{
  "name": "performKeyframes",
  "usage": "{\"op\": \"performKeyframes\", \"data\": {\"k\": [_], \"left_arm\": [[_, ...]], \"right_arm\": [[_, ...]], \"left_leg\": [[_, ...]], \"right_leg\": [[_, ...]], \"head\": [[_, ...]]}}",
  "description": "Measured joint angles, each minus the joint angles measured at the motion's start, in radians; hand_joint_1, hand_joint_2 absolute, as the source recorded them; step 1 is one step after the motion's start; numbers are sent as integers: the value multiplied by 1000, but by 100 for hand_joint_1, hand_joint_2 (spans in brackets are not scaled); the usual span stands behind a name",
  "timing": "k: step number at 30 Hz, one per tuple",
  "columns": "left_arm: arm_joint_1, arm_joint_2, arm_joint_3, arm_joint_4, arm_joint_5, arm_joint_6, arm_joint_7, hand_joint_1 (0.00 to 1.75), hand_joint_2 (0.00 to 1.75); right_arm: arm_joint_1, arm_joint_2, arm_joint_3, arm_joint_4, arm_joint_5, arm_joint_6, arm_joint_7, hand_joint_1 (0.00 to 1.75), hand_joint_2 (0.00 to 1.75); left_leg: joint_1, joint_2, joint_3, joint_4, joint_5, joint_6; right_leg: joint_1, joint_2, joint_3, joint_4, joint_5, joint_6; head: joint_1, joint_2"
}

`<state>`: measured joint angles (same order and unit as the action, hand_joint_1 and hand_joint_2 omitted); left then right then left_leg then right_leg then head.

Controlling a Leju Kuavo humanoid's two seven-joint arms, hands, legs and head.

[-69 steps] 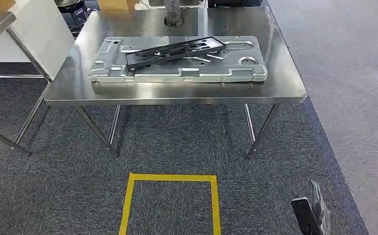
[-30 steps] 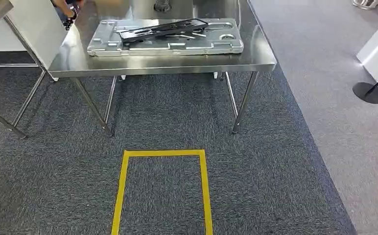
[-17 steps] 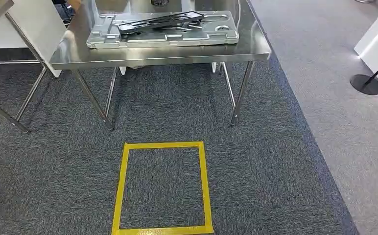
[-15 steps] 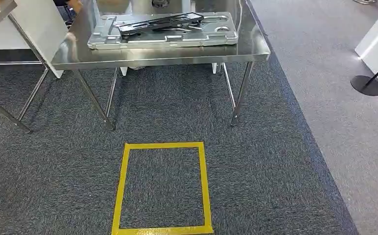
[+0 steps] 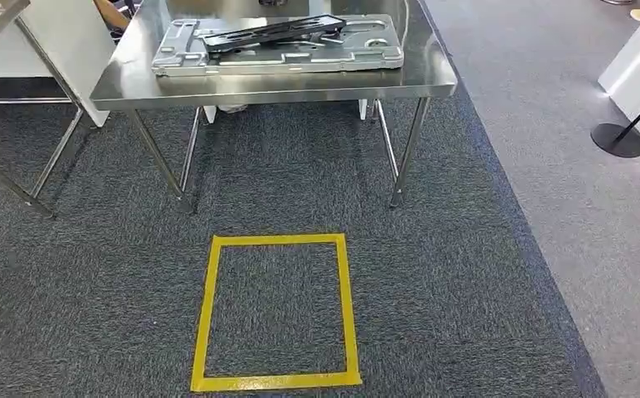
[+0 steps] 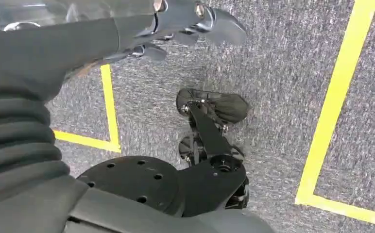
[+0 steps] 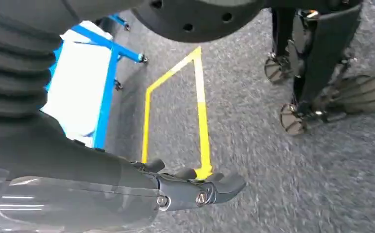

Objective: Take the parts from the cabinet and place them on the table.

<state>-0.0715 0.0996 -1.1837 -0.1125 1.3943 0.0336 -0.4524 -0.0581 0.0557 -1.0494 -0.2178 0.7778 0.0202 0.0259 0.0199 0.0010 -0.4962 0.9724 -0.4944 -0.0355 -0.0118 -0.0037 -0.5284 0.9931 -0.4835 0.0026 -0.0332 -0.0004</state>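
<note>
A large silver stamped panel (image 5: 277, 51) lies flat on the steel table (image 5: 275, 85) at the top of the head view. A long black bracket (image 5: 273, 30) rests across the panel. Both arms hang down at my sides. My left hand (image 6: 142, 34) is over the carpet with its dark fingers (image 6: 195, 22) stretched out and nothing in them. My right hand (image 7: 142, 187) also hangs over the carpet, its fingers (image 7: 210, 187) extended and holding nothing.
A yellow tape square (image 5: 275, 311) marks the dark carpet in front of the table. A second steel table's legs (image 5: 18, 178) and a white panel (image 5: 68, 50) stand at the left. A stanchion base (image 5: 619, 139) is at the right. A blue-framed cart (image 7: 88, 82) shows in the right wrist view.
The whole picture has shifted: the camera has drawn back, so the table sits higher and smaller and the full yellow square shows. The parts on the table have not moved.
</note>
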Motion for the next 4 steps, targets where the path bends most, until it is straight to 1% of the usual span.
{"op": "performKeyframes", "data": {"k": [4], "left_arm": [[-1, 0, 3, 0, 0, 0, -10, 0, 175]], "right_arm": [[0, 1, -10, 0, 0, 0, -8, 0, 0]], "left_leg": [[-4, 0, -5, 4, 2, 4]], "right_leg": [[-3, 0, -3, 0, 4, 6]], "head": [[0, 0]]}}
